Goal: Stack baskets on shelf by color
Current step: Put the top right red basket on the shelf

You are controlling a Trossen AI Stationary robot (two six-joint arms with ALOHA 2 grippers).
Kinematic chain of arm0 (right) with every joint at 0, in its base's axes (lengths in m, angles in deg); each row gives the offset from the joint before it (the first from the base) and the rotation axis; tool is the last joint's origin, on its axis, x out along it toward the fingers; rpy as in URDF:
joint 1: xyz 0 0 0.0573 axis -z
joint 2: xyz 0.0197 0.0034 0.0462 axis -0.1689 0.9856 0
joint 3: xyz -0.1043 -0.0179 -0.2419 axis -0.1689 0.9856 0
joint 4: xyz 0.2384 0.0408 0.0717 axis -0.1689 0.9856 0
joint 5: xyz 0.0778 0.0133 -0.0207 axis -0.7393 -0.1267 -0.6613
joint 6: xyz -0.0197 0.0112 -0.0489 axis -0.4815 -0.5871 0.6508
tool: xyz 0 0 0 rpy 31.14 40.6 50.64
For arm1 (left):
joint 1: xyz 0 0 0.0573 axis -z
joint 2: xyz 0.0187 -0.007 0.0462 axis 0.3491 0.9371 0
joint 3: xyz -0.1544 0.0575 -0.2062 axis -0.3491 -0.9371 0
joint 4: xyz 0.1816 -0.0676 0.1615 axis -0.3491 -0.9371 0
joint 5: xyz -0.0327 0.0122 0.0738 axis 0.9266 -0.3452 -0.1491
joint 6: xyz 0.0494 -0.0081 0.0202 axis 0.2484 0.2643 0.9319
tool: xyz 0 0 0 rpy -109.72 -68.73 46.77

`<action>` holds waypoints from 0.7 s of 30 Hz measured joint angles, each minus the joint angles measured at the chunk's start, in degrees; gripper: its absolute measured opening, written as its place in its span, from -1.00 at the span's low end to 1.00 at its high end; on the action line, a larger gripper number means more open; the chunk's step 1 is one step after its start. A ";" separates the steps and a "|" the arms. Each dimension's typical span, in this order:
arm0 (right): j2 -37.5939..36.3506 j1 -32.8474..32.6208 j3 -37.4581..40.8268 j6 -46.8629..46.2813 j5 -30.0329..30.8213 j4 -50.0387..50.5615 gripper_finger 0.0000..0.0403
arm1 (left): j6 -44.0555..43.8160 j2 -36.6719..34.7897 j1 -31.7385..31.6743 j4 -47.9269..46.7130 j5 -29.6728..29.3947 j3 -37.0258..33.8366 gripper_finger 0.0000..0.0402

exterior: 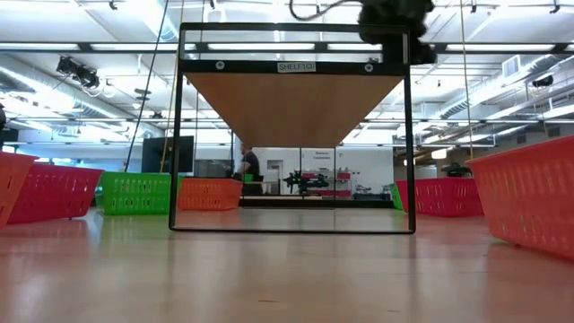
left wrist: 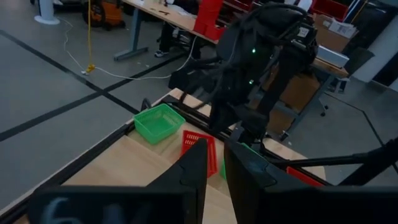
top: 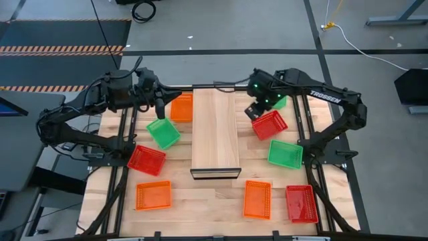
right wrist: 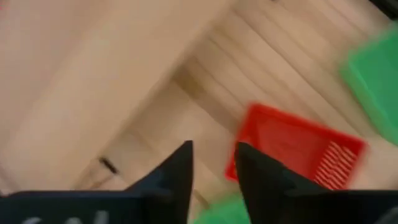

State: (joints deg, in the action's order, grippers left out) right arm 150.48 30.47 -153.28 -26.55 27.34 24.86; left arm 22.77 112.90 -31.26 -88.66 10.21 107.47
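Note:
The shelf (top: 215, 130) stands mid-table, with nothing on its board. Nine baskets rest on the tabletop around it. On the left are an orange one (top: 181, 107), a green one (top: 163, 132), a red one (top: 146, 159) and an orange one (top: 153, 195). On the right are a green one (top: 279, 102), a red one (top: 269, 124), a green one (top: 285, 153), an orange one (top: 257, 199) and a red one (top: 301, 203). My left gripper (top: 160, 107) is raised over the far left, between the orange and green baskets, narrowly open and empty (left wrist: 214, 165). My right gripper (top: 253, 110) hovers beside the far red basket (right wrist: 292, 146), open and empty (right wrist: 214, 165).
The shelf's dark frame (exterior: 291, 135) stands on legs, with free room beneath the board. Dark rails run along the table's left and right sides (top: 124, 144). The near middle of the tabletop (top: 207, 201) lies between the two near orange baskets.

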 joint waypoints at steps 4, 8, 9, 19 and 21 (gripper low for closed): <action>0.49 -1.27 0.21 -3.96 5.74 4.04 -0.06 | 1.24 0.00 0.00 -0.07 -1.17 0.00 -0.69; 0.68 -2.49 3.98 -6.38 7.30 2.46 0.12 | 1.04 0.01 0.00 -0.34 -1.57 -0.02 -0.69; 0.65 -2.68 5.68 -6.95 7.25 1.66 0.14 | 0.99 0.01 0.00 -0.80 -1.57 -0.02 -0.69; 0.71 -2.95 23.88 -11.56 -0.01 -11.82 0.14 | -2.81 0.03 0.02 -5.55 -1.57 -0.04 -0.69; 0.71 -2.99 27.02 -13.45 0.03 -13.42 0.14 | -3.67 0.03 0.00 -5.64 -1.58 -0.04 -0.69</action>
State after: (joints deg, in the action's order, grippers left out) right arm 151.19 27.48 -126.26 -39.99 27.37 11.44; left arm 19.09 112.93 -31.26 -94.29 8.63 107.42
